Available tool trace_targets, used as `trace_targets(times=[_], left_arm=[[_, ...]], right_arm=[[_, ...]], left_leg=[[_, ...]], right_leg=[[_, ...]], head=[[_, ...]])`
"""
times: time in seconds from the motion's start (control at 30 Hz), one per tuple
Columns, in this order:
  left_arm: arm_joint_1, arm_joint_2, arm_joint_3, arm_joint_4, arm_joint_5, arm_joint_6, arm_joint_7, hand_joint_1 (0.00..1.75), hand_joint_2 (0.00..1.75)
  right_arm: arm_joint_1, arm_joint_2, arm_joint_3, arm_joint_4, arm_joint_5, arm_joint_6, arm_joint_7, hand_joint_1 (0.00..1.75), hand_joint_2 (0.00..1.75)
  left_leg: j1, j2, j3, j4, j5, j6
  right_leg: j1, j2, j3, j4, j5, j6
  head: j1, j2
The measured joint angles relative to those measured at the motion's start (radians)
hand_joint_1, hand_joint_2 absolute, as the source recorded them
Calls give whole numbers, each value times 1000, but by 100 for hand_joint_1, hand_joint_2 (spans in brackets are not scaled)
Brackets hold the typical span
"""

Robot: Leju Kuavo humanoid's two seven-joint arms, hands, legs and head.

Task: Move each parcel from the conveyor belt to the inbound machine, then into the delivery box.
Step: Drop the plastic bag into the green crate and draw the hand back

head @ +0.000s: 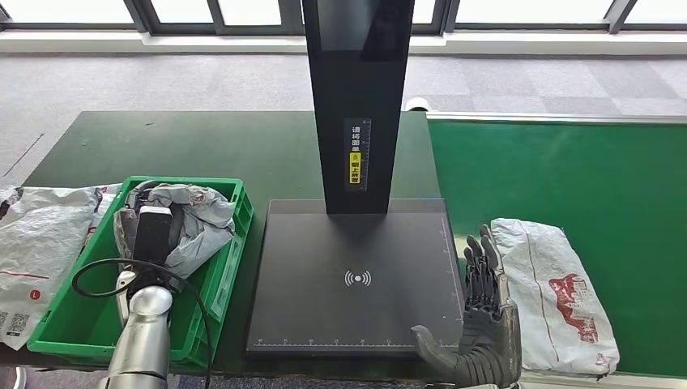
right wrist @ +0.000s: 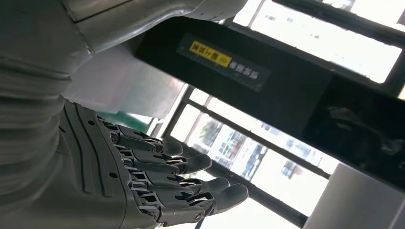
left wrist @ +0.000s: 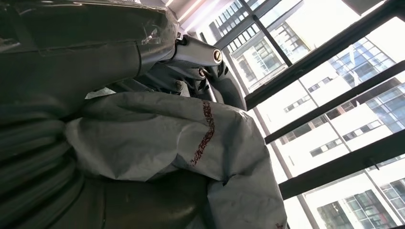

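A crumpled grey parcel (head: 198, 219) lies in the green delivery box (head: 235, 235) at the left. My left hand (head: 152, 231) reaches into the box and grips this parcel; in the left wrist view the grey parcel (left wrist: 157, 138) sits between the thumb and the fingers (left wrist: 191, 57). A white parcel with red print (head: 559, 292) lies on the green conveyor belt (head: 567, 170) at the right. My right hand (head: 486, 308) stands open just left of it, fingers straight and close together, at the right edge of the inbound machine's black plate (head: 356, 275).
The machine's black column (head: 356, 97) rises from the back of the plate. Another white parcel (head: 40, 251) lies on the dark table left of the box. A black cable (head: 105, 271) loops off my left arm over the box.
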Motion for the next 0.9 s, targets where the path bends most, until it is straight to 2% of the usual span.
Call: trace_targets(times=[0.27,0.43,0.53,0.7,0.8,0.9], left_arm=[[65,-35,-51,-104,-34,-32,26,0,0],[107,-48,-90,-171,-95,-12,60,0,0],[129,-54,-119,-203,-187,0,113,0,0],[151,-56,-178,-222,-405,3,246,0,0],[174,-61,-196,-250,-516,76,319,0,0],[206,-67,-199,-293,-559,147,351,0,0]], right_arm=[[-17,29,-90,35,157,-54,90,0,175],[-31,40,-126,71,239,-71,145,0,175],[-37,45,-143,88,256,-80,158,0,175],[-39,54,-172,100,284,-84,187,0,175],[-47,62,-201,107,339,-98,222,0,175],[-60,70,-232,121,389,-115,248,0,175]], left_leg=[[0,1,0,0,-2,0],[0,1,0,0,-4,1],[0,1,-1,0,-4,1],[0,2,-2,0,-4,1],[0,3,-2,0,-5,1],[0,4,-3,0,-5,1]], right_leg=[[-1,2,0,0,-1,0],[-1,3,-1,-1,-2,1],[-1,3,-2,-1,-2,1],[-1,3,-3,-1,-2,2],[-1,4,-4,-1,-2,2],[-1,5,-5,-1,-2,2]], head=[[0,0],[0,0],[0,0],[0,0],[0,0],[0,0]])
